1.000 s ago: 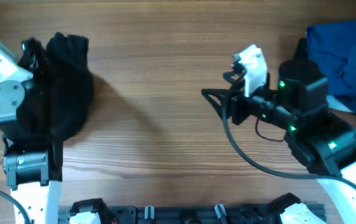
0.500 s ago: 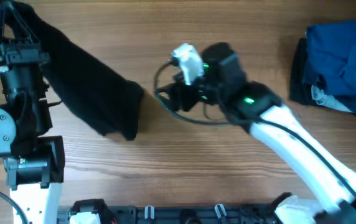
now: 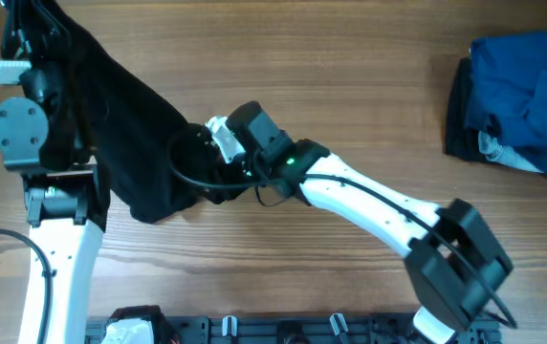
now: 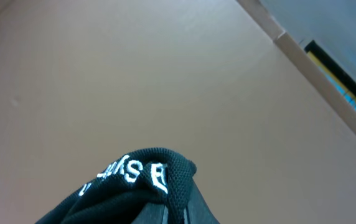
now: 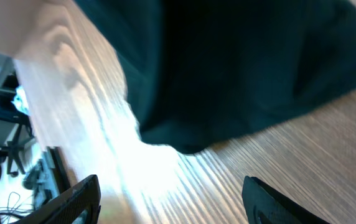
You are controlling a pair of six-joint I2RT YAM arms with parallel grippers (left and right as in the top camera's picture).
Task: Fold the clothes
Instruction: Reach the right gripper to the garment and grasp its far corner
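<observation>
Shirt [image 3: 130,105], the black one, is hanging in a long slope over the left side of the table [image 3: 350,57]. Its top end is being held up high at the far left corner. Its low end is reaching down to the wood near the middle.

The left gripper [image 4: 175,211] is squeezing tight on a bunched bit of the shirt, and white letters [image 4: 131,171] are showing on that bit. The right gripper [image 5: 173,202] is sitting with its jaws wide apart and is holding nothing. It is pointing at the low edge of the shirt, just beside it. Only bare wood is lying between its fingers [image 5: 78,202].

The table is brown wood with long grain lines. A bright patch of light is shining on it in the right wrist view. A pile of blue clothes [image 3: 522,96] is lying at the far right, well apart from the shirt. A black rail [image 3: 293,330] is running along the near edge.

Past the table edge, in the right wrist view, dark stands and cables [image 5: 4,180] are sitting on the floor. The left wrist camera is looking across at a plain pale panel [image 4: 134,74] with a strip [image 4: 290,43] crossing one corner
</observation>
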